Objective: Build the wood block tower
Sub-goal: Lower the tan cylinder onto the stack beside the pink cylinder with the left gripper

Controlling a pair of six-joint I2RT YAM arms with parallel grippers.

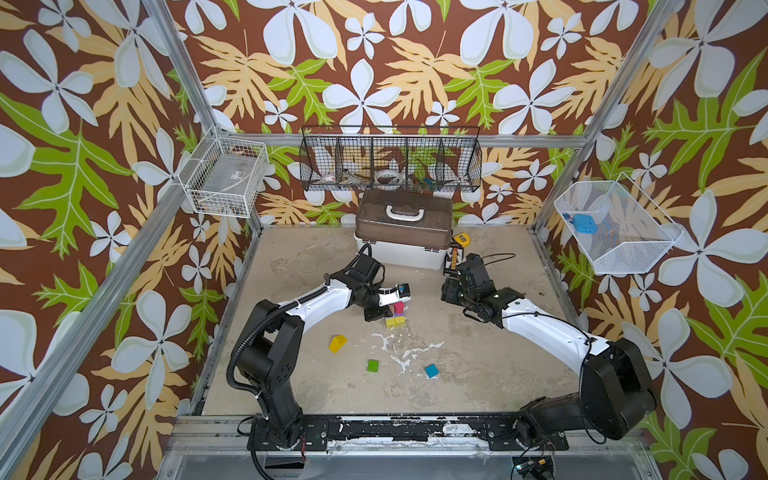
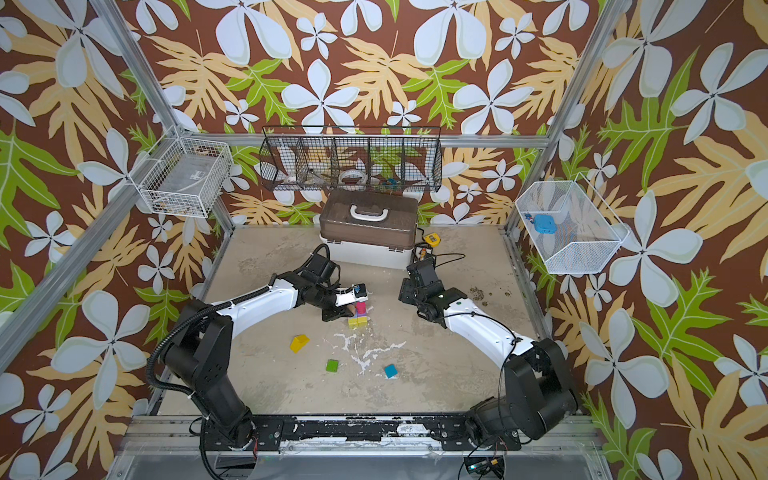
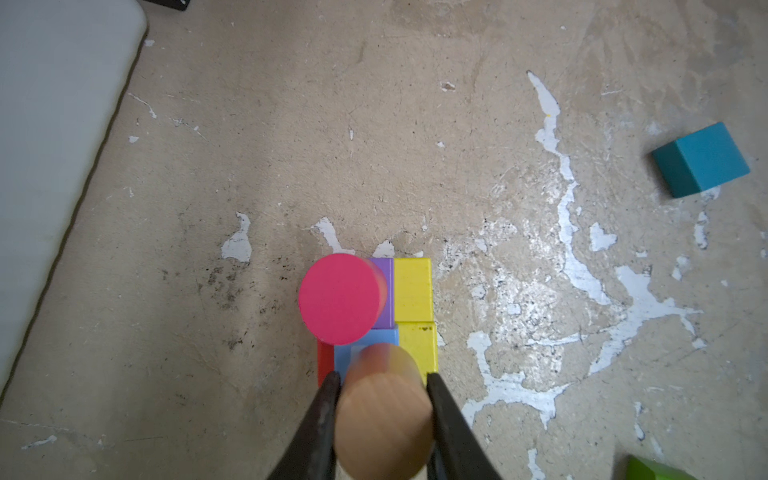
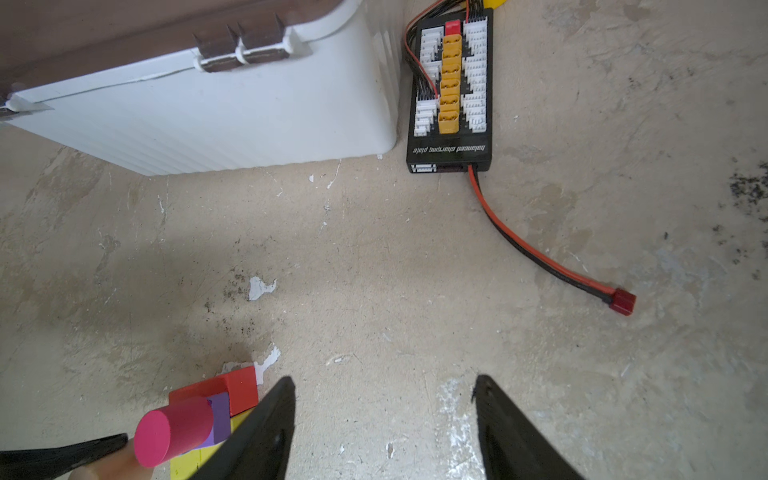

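Firmly, the left pincer [image 3: 381, 376] pinches a smooth tan wooden cylinder [image 3: 382, 424] beside the pink cylinder [image 3: 340, 298]; right pincer [image 4: 383, 377] stands spread.

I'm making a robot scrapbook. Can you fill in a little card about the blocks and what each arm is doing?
Tower: low, pink cylinder on top
Left end effector: shut on tan cylinder, above the tower
Right end effector: open, empty
Loose blocks: yellow wedge, green block, teal block
Behind: box
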